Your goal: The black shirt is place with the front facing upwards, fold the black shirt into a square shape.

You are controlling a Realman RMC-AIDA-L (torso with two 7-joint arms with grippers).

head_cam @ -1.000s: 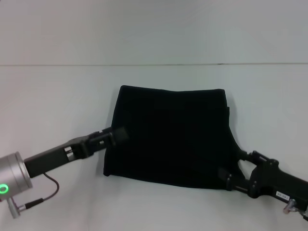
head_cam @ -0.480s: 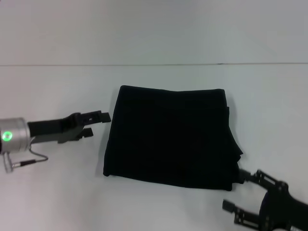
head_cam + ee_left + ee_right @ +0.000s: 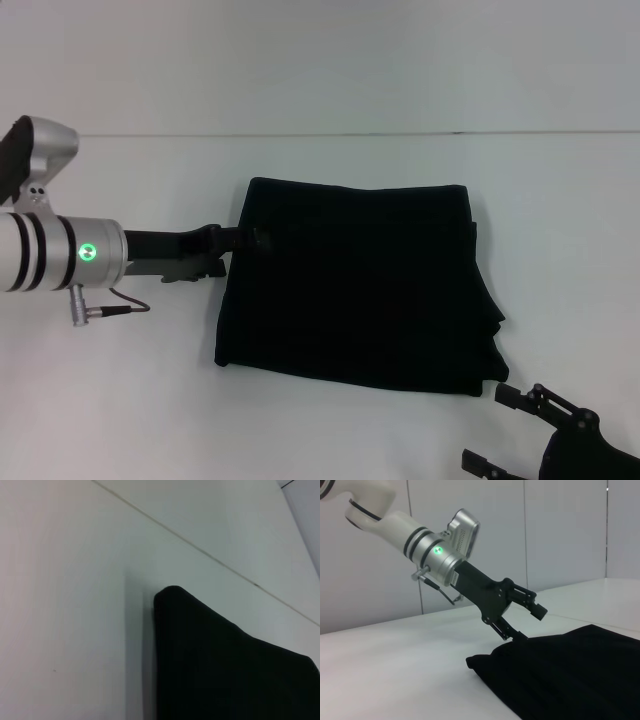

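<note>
One black shirt (image 3: 360,285), folded to a rough square, lies flat on the white table (image 3: 120,400). The left claw (image 3: 245,240) is at the shirt's left edge, jaws spread wide, lower finger on the cloth, upper finger raised clear of it. The right claw (image 3: 505,430) sits off the shirt's near right corner, jaws wide, holding nothing. Half a second earlier the left claw was just short of the edge; the right claw was closer to that corner. Count: one shirt, two claws.
</note>
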